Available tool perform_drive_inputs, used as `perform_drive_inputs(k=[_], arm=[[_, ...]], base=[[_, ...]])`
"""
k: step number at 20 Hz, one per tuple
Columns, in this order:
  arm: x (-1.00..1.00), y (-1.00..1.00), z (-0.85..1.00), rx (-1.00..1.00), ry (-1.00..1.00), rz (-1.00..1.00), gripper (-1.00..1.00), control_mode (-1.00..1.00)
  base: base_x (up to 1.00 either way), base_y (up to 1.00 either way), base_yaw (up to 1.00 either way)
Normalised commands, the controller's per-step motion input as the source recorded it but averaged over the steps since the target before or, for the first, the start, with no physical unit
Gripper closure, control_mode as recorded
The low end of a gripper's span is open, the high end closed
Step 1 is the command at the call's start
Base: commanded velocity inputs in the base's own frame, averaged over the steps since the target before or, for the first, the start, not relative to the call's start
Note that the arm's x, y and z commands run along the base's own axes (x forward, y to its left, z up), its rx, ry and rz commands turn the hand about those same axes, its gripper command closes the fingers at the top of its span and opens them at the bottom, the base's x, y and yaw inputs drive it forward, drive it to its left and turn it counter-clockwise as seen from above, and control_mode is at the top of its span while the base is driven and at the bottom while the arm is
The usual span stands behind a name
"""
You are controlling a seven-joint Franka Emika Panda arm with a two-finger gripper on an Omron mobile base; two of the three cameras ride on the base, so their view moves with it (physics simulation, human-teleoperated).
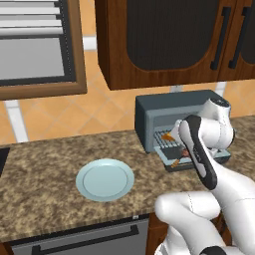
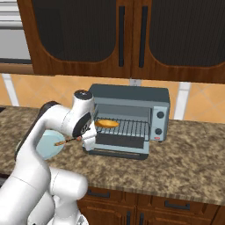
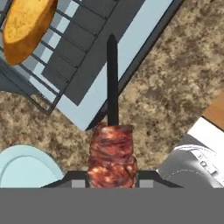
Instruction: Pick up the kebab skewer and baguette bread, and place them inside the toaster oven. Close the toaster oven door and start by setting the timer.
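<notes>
Dark two-finger gripper (image 3: 112, 181) clamped on reddish-brown meat chunks of kebab skewer (image 3: 112, 151); dark stick tip points over lowered toaster oven door (image 3: 109, 65). Golden-orange baguette bread (image 2: 107, 124) lies on wire rack (image 2: 127, 127) inside blue-grey toaster oven (image 2: 132, 99). Pale blue plate (image 1: 105, 180) sits on speckled brown counter (image 2: 189, 162), left of oven. No readable writing visible.

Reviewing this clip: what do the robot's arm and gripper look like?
The arm is built of glossy white, rounded segments with dark joint bands and a long black inlay along one link. The gripper has two small dark fingertips. No cables are visible, but there are small printed markings.
</notes>
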Motion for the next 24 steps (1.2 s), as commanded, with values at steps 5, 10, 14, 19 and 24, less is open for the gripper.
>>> perform_drive_inputs(k=[5,10,14,19,24], arm=[[0.02,-0.84,0.36,0.10,0.00,-0.55,1.00,-1.00],[0.18,-0.47,0.20,0.09,-0.03,-0.42,1.00,-1.00],[0.04,-0.26,0.00,0.04,-0.06,-0.10,1.00,-1.00],[0.10,-0.38,-0.05,0.06,-0.15,-0.08,1.00,-1.00],[0.26,-0.25,-0.02,0.07,-0.16,-0.02,1.00,-1.00]], base=[[0.00,0.00,0.00],[0.00,0.00,0.00],[0.00,0.00,0.00],[0.00,0.00,0.00],[0.00,0.00,0.00]])
